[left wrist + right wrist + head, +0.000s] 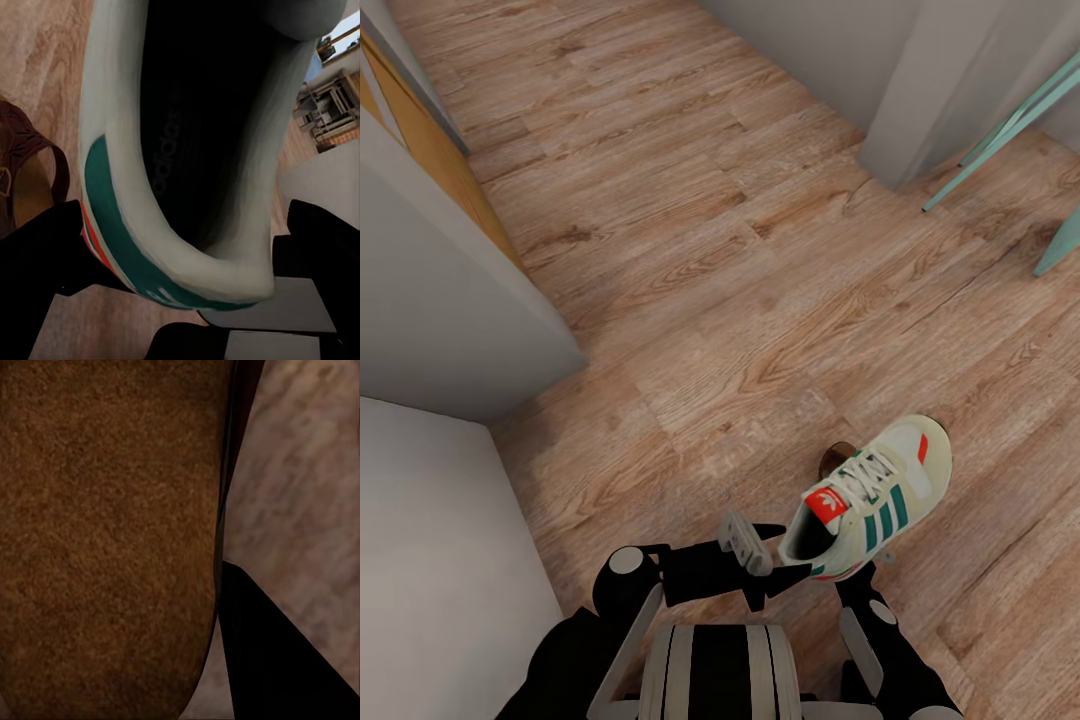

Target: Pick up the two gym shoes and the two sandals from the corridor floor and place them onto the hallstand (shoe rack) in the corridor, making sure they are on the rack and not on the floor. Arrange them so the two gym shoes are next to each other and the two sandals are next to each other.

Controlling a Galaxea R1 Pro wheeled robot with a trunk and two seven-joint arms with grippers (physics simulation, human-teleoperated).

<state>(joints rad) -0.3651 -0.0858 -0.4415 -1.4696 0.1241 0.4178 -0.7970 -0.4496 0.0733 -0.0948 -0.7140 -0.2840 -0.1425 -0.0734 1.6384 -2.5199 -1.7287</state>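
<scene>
A cream-white gym shoe with green stripes hangs above the wood floor, just in front of the robot's trunk. The left hand is clamped on the shoe's heel rim; in the left wrist view its dark fingers sit on either side of the shoe's heel, with the dark insole above them. A brown sandal peeks out from behind the shoe, on the side away from the robot; it also shows beside the shoe in the left wrist view. In the right wrist view a brown grainy surface, probably the sandal, sits close against one dark finger; whether the right hand is closed on it cannot be told. Teal chair legs stand well beyond the shoe by a grey wall.
</scene>
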